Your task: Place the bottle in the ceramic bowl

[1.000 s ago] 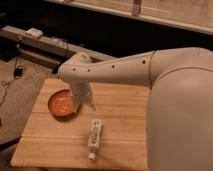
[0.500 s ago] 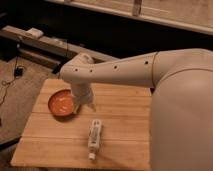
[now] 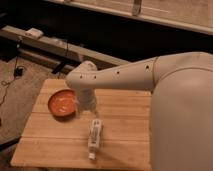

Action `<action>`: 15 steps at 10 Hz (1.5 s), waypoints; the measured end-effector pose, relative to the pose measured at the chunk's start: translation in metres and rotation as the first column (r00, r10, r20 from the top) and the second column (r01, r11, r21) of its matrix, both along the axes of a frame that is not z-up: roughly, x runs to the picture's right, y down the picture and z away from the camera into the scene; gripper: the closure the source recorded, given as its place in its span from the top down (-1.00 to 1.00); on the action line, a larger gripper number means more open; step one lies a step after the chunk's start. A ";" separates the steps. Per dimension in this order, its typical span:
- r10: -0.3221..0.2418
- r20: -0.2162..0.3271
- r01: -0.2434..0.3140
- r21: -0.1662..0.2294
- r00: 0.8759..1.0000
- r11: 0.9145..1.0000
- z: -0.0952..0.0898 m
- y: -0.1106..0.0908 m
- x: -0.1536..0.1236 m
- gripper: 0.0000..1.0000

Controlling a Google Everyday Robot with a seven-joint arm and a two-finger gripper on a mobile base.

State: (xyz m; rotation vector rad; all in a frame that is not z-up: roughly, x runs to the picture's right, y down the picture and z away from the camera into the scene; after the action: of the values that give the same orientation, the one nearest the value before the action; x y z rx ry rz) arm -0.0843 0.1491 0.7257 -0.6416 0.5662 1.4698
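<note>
The bottle (image 3: 94, 136) lies on its side on the wooden table (image 3: 50, 145), cap end toward the front edge. The ceramic bowl (image 3: 62, 103) is orange with a darker rim and sits on the table's left side. My gripper (image 3: 86, 107) hangs from the white arm just right of the bowl and just above the bottle's far end. It holds nothing that I can see. The arm hides the bowl's right edge.
The white arm (image 3: 165, 100) and robot body fill the right side of the view. A dark bench (image 3: 60, 47) with a small white object (image 3: 34, 33) stands behind the table. Cables lie on the carpet (image 3: 15, 85) at the left.
The arm and gripper have drifted slightly toward the right, a little away from the bowl. The bottle and bowl have not moved.
</note>
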 end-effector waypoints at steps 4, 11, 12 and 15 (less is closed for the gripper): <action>0.029 -0.021 -0.029 -0.030 0.999 0.999 0.020 0.030 0.008 0.30; 0.083 -0.058 -0.086 -0.057 0.995 0.995 0.043 0.060 0.027 0.30; 0.086 -0.061 -0.090 -0.062 0.994 0.994 0.046 0.064 0.028 0.30; 0.093 -0.073 -0.098 -0.077 0.993 0.992 0.054 0.072 0.031 0.30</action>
State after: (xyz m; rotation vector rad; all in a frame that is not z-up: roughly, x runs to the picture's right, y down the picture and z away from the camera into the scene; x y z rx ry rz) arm -0.0530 0.2216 0.7795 -0.6904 0.6587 1.5701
